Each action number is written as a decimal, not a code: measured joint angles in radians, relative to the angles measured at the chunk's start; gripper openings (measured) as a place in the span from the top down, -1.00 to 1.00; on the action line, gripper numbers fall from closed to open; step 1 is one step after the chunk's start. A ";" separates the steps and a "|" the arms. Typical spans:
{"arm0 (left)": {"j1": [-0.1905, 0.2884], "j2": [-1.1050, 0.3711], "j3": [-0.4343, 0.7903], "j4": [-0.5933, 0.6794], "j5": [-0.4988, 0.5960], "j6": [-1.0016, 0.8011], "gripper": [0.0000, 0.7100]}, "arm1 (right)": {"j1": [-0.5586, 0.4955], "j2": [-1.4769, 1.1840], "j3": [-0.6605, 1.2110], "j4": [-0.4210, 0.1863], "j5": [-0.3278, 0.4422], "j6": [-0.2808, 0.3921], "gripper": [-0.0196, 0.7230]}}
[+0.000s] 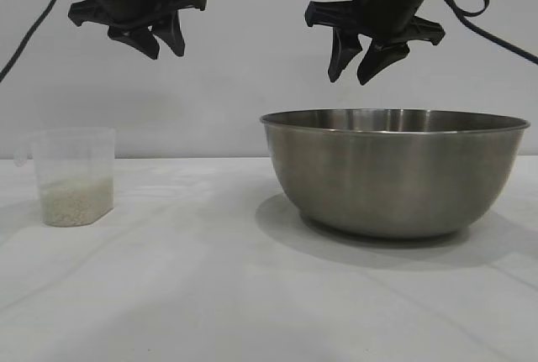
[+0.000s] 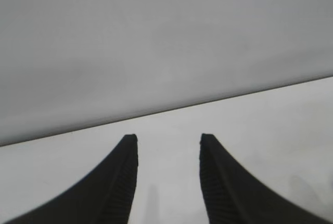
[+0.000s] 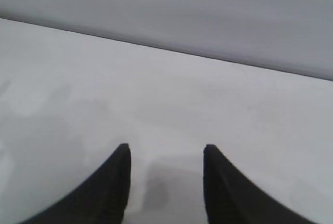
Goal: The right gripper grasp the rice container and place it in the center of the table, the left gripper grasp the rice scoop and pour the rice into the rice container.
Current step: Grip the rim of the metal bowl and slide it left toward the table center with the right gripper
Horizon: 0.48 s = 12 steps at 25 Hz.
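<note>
The rice container (image 1: 395,170), a large steel bowl, stands on the white table (image 1: 210,295) right of centre. My right gripper (image 1: 357,72) hangs open in the air above the bowl's left part, touching nothing. The rice scoop (image 1: 74,175), a clear plastic cup, stands at the left with rice (image 1: 76,202) filling its lower part. My left gripper (image 1: 163,48) hovers open high above and a little right of the scoop. In the left wrist view the left gripper (image 2: 168,140) shows only bare table between its fingers, and so does the right gripper (image 3: 166,149) in the right wrist view.
A plain grey wall (image 1: 252,85) backs the table. Bare tabletop lies between the scoop and the bowl and across the whole front.
</note>
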 joint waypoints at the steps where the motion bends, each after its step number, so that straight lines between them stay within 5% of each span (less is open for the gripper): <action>1: 0.000 0.000 0.000 0.000 0.000 0.000 0.34 | 0.000 0.000 0.000 0.000 0.000 0.000 0.15; 12: 0.000 0.000 0.000 0.002 0.024 0.002 0.34 | 0.000 -0.009 0.000 -0.013 0.034 0.000 0.15</action>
